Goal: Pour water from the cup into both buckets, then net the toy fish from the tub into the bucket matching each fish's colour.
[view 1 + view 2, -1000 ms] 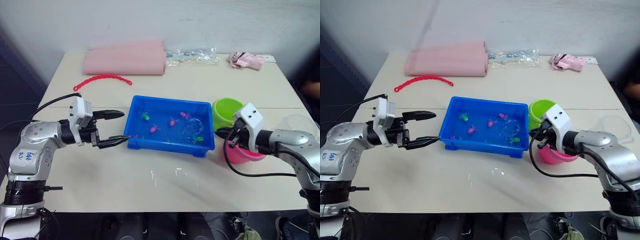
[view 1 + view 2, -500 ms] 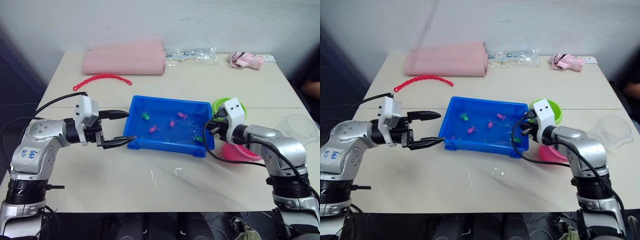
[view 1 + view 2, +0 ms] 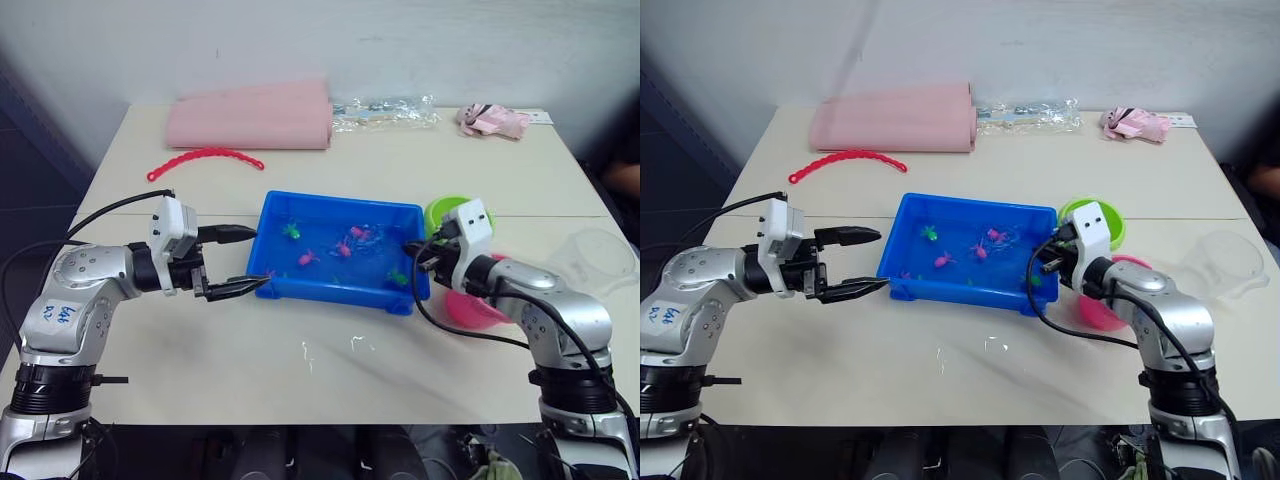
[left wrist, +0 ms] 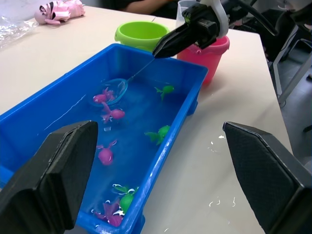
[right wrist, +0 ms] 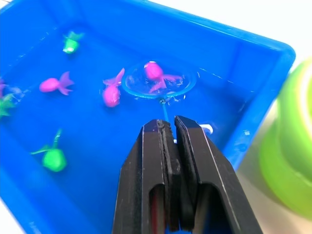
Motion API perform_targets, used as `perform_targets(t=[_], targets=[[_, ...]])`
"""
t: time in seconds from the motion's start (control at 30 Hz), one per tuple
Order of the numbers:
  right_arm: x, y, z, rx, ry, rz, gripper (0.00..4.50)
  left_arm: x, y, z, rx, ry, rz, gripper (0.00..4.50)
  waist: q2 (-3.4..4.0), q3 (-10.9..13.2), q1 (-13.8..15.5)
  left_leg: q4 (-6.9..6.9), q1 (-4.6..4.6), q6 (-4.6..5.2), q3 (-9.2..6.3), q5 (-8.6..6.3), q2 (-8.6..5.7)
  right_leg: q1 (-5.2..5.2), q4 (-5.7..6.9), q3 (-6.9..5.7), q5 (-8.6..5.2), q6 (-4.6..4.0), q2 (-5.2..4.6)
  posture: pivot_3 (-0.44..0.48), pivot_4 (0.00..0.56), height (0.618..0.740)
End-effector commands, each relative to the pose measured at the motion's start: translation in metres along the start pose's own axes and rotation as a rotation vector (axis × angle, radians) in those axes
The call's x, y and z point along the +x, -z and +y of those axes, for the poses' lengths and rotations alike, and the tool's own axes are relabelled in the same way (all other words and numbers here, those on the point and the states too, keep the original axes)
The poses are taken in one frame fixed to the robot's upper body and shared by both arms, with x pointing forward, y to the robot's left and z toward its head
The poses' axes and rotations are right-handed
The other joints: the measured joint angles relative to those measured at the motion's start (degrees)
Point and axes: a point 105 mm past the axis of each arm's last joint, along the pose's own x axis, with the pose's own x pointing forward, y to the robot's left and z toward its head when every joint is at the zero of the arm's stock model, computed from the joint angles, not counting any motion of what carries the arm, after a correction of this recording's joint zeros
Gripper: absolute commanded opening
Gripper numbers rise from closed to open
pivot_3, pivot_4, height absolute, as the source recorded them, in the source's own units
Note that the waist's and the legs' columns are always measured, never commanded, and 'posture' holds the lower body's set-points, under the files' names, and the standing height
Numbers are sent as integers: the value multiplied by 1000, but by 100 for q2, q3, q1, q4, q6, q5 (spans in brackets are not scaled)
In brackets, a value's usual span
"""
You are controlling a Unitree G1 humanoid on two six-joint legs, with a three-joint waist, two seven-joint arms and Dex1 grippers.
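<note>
The blue tub (image 3: 330, 291) holds water with pink fish (image 5: 54, 84) and green fish (image 5: 53, 158). My right gripper (image 5: 168, 127) is shut on the thin handle of the net (image 5: 158, 80), above the tub's right end. The hoop sits in the water, and one pink fish (image 5: 153, 72) lies inside its outline. My left gripper (image 3: 248, 260) is open with nothing in it, just outside the tub's left wall. The green bucket (image 3: 450, 212) and pink bucket (image 3: 478, 308) stand right of the tub. The clear cup (image 3: 600, 250) is at the far right.
A rolled pink cloth (image 3: 250, 115), a red beaded strip (image 3: 205, 157), a clear plastic bag (image 3: 385, 108) and a small pink toy (image 3: 492, 120) lie along the back of the table. Water drops (image 3: 330, 347) dot the table in front of the tub.
My right arm swung in from beside the pink bucket toward the tub, and the net hoop slid toward the far side onto a pink fish. My left gripper edged closer to the tub.
</note>
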Motion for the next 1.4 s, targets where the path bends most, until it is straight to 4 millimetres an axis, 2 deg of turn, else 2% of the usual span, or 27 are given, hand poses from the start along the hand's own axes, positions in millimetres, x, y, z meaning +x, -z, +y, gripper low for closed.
perform_targets(t=[0.03,0.3,0.5,0.8,1.03,1.1,1.17,1.27,1.4], targets=[[-11,-18,3,-34,-15,-120,0,-2,-9,2,16,-2,-35,4460,0,0,-4,0,0,0,0,0,0,0,0,0,0,0,0,0,150,740],[-28,-13,10,-46,-37,-167,0,3,-8,2,4,20,-43,4460,0,0,0,0,1,0,0,0,0,0,0,0,0,0,0,0,150,740],[-59,-9,17,-142,-60,-195,0,10,-7,4,0,51,-58,4460,-2,-1,28,0,0,1,-1,-1,-3,3,-2,0,0,0,0,0,150,740],[-88,-8,20,-192,-29,-272,0,28,-9,2,-15,111,-106,4460,-1,-1,19,0,4,2,0,0,-2,5,1,2,1,2,1,0,150,740],[-131,-19,19,-222,55,-343,0,43,-14,-6,-59,229,-133,4460,-1,-2,109,3,6,2,-2,0,-3,9,1,2,2,3,2,0,150,740],[-147,-20,18,-230,103,-348,0,49,-16,-7,-65,257,-144,4460,-1,-2,141,2,7,2,-3,0,-2,10,0,2,2,3,4,0,150,740],[-172,-20,11,-267,193,-340,0,58,-18,-9,-67,292,-163,4460,-1,-2,158,3,6,3,-3,1,-4,10,0,2,2,3,4,0,150,740],[-204,-14,4,-323,306,-288,0,68,-19,-12,-75,333,-186,4460,-3,-4,212,4,4,7,-9,3,-10,15,-1,4,3,6,3,0,150,740],[-226,1,2,-414,352,-196,0,77,-19,-15,-80,374,-197,4460,-1,-7,159,5,11,10,-3,3,-8,17,-3,13,6,12,6,0,150,740]])
